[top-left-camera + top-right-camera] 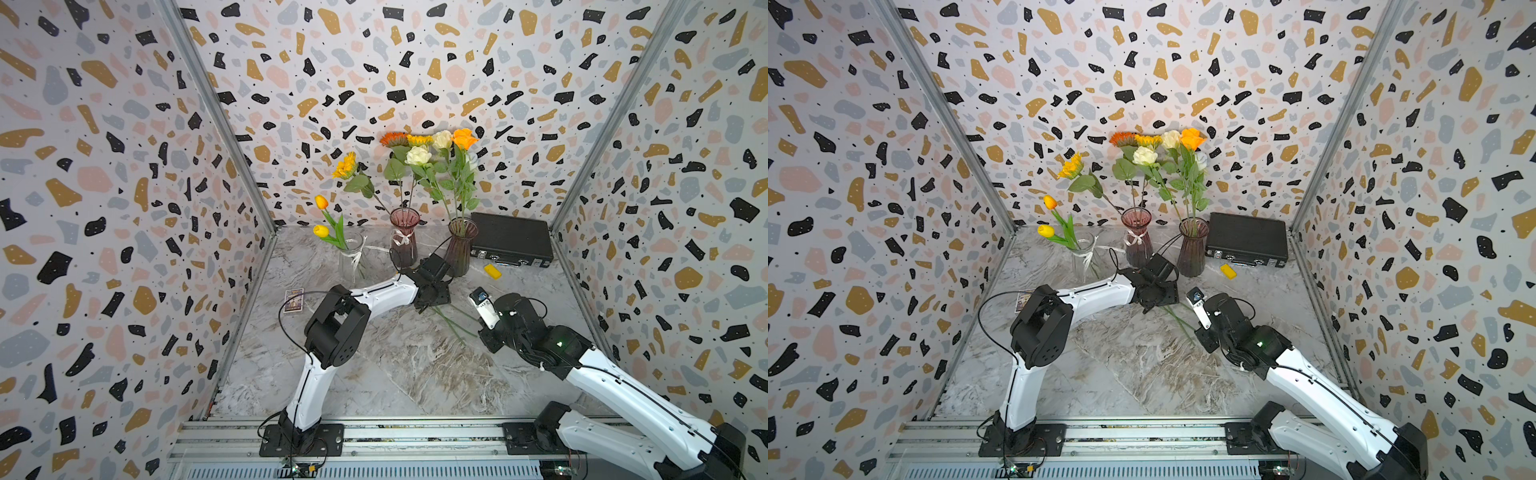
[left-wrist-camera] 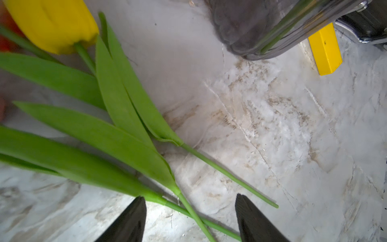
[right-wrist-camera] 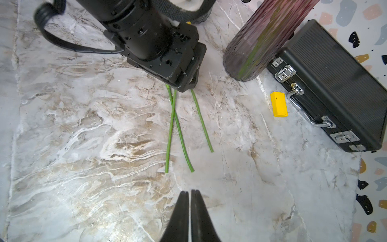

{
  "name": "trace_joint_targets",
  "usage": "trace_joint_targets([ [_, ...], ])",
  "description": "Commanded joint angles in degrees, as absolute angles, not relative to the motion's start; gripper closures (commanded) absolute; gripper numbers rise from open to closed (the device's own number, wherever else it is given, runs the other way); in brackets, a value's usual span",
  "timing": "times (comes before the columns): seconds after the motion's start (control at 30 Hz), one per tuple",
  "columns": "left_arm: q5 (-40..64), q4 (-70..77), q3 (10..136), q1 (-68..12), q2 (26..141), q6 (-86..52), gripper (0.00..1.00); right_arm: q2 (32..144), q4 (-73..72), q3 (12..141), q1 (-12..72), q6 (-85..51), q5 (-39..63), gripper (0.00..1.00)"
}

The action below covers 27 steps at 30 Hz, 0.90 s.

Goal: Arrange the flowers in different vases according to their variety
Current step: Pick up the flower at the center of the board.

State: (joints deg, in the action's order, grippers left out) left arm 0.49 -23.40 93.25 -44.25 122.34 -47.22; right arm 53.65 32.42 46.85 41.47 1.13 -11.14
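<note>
Green-stemmed artificial tulips (image 2: 117, 136) on marble table (image 1: 395, 374), clear of edges; stems pass inside released left claw (image 2: 190, 207). Near stem ends, right claw (image 3: 190, 194) clenched, empty.

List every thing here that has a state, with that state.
Clear vase: upright, two tulips in it.
Ribboned vase: upright, holds sunflowers.
Plain pink vase: upright, holds roses.
Loose tulips: lying flat.
Black case: shut.
Left fingers: open, over the crossed stems.
Right fingers: shut, empty.

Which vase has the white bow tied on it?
The pink vase in the middle of the three, holding sunflowers. The clear vase has only string, and the darker vase by the black case has nothing tied on.
</note>
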Motion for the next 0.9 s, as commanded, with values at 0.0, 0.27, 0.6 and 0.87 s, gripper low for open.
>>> trace_joint_targets([
  [0.0,1.6,-21.3,93.4,-44.1,124.0,-47.5,0.29,53.9,31.6,46.8,41.4,1.5,-11.1,0.9],
  [0.27,1.5,-22.2,93.3,-44.0,124.9,-47.6,0.29,55.2,31.2,46.9,41.4,1.5,-11.1,0.9],
  [0.6,1.2,-23.4,95.5,-43.6,128.7,-47.5,0.34,55.2,31.1,46.6,41.3,1.6,-11.2,0.92],
  [0.87,0.2,-24.1,95.6,-43.5,129.5,-47.5,0.42,55.3,31.1,46.7,41.2,1.7,-11.2,0.96],
])
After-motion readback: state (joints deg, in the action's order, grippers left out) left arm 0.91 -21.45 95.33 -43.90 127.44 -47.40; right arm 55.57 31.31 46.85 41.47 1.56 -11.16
